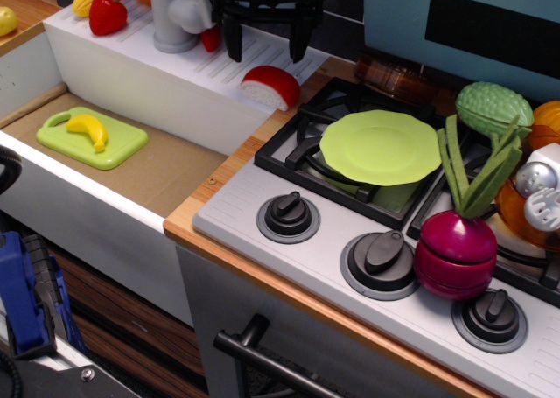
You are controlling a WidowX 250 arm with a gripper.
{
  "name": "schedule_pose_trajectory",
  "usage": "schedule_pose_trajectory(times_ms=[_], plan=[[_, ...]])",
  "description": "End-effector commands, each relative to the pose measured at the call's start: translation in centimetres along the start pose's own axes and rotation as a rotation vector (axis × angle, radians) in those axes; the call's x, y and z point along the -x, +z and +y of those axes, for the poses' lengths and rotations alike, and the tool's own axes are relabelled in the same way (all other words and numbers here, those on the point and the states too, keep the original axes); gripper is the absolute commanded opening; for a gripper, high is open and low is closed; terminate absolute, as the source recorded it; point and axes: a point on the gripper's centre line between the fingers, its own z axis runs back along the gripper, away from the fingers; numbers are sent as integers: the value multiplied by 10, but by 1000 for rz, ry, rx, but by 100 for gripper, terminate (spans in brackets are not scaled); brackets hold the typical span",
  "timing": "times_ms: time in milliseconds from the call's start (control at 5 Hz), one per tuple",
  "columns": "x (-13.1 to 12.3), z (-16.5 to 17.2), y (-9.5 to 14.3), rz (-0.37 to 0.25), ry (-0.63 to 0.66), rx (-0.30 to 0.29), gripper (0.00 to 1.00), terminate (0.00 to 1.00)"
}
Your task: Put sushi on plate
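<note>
The sushi (271, 87), white base with a glossy red top, lies on the white ridged ledge at the sink's right end, next to the stove. The lime-green plate (380, 147) rests flat on the front left burner grate. My black gripper (264, 46) hangs open above and just behind the sushi, its two fingers spread wide with nothing between them. It does not touch the sushi.
A magenta radish (456, 251) with green leaves stands at the stove front right. A green cutting board with a banana (91, 136) lies in the sink. A red pepper (107, 15) and a grey faucet (171, 13) are on the ledge. Knobs (288, 216) line the stove front.
</note>
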Motion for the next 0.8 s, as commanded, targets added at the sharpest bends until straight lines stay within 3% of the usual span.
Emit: schedule_pose_trajectory(times_ms=[0, 200, 600], plan=[[-1, 1, 11, -28, 54, -6, 100, 0], [6, 2, 8, -40, 91, -7, 100, 0], [6, 5, -15, -55, 102, 59, 100, 0]])
